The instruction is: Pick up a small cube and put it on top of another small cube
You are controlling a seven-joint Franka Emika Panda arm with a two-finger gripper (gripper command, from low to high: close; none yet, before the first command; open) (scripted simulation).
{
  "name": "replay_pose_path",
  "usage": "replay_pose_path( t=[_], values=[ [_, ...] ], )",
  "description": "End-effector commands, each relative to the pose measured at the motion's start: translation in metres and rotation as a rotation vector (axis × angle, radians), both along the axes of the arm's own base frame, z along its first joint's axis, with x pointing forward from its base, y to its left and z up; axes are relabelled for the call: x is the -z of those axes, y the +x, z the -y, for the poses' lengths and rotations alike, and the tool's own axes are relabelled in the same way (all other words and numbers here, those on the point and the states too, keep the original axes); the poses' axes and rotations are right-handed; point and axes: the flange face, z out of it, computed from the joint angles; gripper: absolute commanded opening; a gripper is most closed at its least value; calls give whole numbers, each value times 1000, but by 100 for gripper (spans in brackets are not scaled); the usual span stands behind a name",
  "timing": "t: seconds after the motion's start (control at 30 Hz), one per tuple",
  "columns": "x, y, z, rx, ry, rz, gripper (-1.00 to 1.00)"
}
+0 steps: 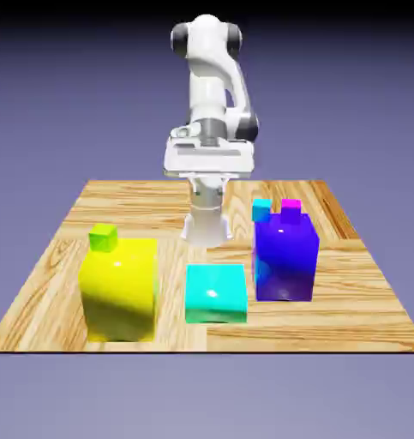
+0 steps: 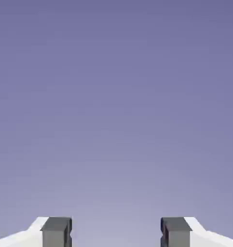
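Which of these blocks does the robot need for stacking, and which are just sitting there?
For the job:
- tiny pink-red cube
- tiny cyan cube or tiny lime-green cube, either could be the base
- gripper, open and empty

Just sitting there:
- big yellow block
- big cyan block
- big purple block

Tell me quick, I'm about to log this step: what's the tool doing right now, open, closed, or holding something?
Tool: open, holding nothing; only the plain backdrop shows between its fingertips.

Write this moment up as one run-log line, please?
hand: open, empty, sees only backdrop | small pink-red cube: on purple block, beside tiny cyan cube | stacking: not begun
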Motion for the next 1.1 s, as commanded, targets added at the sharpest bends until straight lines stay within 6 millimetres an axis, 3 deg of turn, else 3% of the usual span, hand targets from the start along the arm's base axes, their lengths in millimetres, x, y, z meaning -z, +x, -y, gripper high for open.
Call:
replay_pose_path(
  t=[0.0, 0.13, 0.4, 0.73, 1.07],
  values=[
    [-3, 4, 6, -17, -14, -4, 0],
    [-11, 17, 33, -91, -67, -29, 0],
    [-3, 31, 95, -261, -154, -111, 0],
    [22, 38, 177, -501, -248, -201, 0],
    [55, 28, 258, -761, -328, -264, 0]
  ],
)
